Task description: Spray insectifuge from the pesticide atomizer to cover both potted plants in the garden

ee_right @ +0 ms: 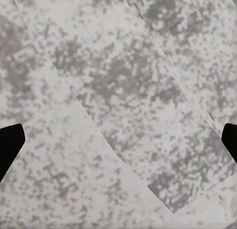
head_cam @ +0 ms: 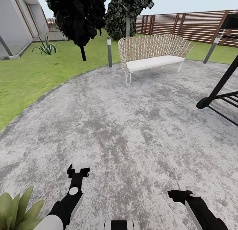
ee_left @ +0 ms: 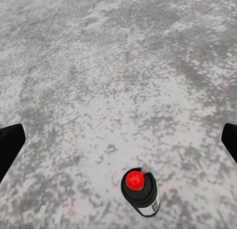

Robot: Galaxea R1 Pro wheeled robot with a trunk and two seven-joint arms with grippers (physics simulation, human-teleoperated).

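A dark cylindrical spray bottle with a round red cap and a white label strip, the pesticide atomizer [ee_left: 140, 188], is seen in the left wrist view standing on the mottled grey gravel patio [head_cam: 132, 124]. It is viewed almost end-on from above, so its long axis is taken to run upright, with the red cap facing the camera; which way its nozzle points cannot be told. It lies below the left gripper [ee_left: 118, 142], beyond the tips of its two black fingers and touching neither. These fingers are spread wide apart, at opposite edges of the picture.

The right gripper [ee_right: 118, 140] is likewise held with its fingers [ee_right: 10, 142] spread wide, with nothing between them, over speckled pale grey paving crossed by thin straight seams.

In the head view both black arms reach forward over the patio, the left gripper [head_cam: 78, 170] at the near left and the right gripper [head_cam: 183, 190] at the near right. Pointed, smooth green leaves of a potted plant [head_cam: 16, 210] are seen at the near left corner. At the far side stands a woven wicker bench with a white seat [head_cam: 153, 55], with a slim grey post light [head_cam: 109, 51] to its left, green lawn [head_cam: 33, 71], dark trees [head_cam: 79, 12] and a brown slatted wooden fence [head_cam: 191, 25] beyond. A black metal frame [head_cam: 221, 91] stands at the right.
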